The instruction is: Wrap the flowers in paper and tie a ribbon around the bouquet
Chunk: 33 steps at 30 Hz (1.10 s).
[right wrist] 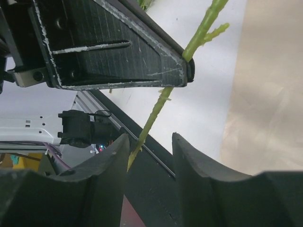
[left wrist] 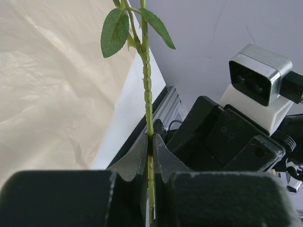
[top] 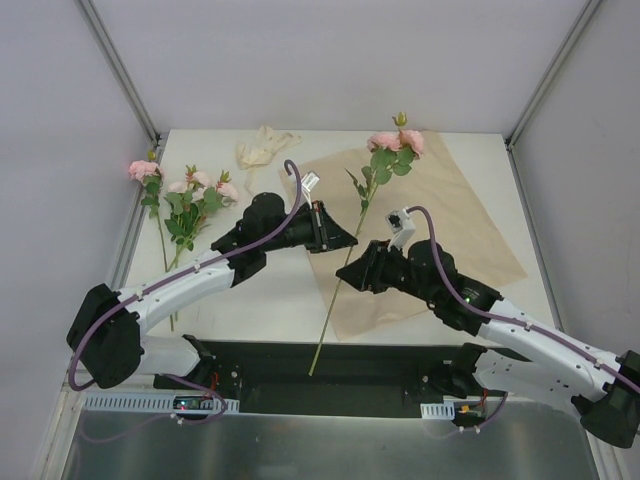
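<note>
My left gripper (top: 348, 238) is shut on the thin green stem (left wrist: 147, 90) of one flower, held over the near left part of the paper (top: 440, 230). That flower's pink blooms (top: 396, 141) lie over the paper's far edge. Its stem end (top: 318, 355) reaches past the table's front edge. My right gripper (top: 346, 274) stands open just right of the stem, below the left gripper. In the right wrist view the stem (right wrist: 154, 118) passes between the fingers, close to the left one (right wrist: 111, 161), untouched as far as I can tell. The cream ribbon (top: 262, 148) lies bunched at the back.
More pink flowers (top: 195, 192) lie on the white table (top: 275, 295) at the left, beside the left arm. The black base rail (top: 380, 365) runs along the near edge. Grey walls enclose the table on three sides.
</note>
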Each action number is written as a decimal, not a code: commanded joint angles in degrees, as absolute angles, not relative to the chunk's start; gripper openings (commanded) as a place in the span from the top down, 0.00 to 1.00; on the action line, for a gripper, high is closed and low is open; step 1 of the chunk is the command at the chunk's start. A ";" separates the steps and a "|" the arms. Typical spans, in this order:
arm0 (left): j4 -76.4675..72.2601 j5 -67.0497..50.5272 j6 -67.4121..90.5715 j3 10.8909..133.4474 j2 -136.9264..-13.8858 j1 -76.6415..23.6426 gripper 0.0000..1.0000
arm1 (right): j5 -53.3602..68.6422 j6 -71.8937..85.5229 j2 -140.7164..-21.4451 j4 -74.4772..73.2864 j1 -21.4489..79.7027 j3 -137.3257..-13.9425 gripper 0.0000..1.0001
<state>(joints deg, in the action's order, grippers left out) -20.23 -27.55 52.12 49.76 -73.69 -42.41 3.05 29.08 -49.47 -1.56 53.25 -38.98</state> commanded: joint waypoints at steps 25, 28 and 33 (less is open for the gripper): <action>-6.42 -21.70 37.17 52.47 -74.33 -40.34 0.71 | 17.74 12.84 -64.93 -29.88 10.04 -62.30 1.00; -6.59 -22.85 37.18 54.22 -83.47 -40.69 0.86 | 19.87 10.03 -73.72 -31.81 5.98 -69.24 1.00; -7.38 -24.78 38.67 55.72 -96.40 -41.57 0.99 | 18.63 8.79 -86.73 -34.45 4.13 -79.26 1.00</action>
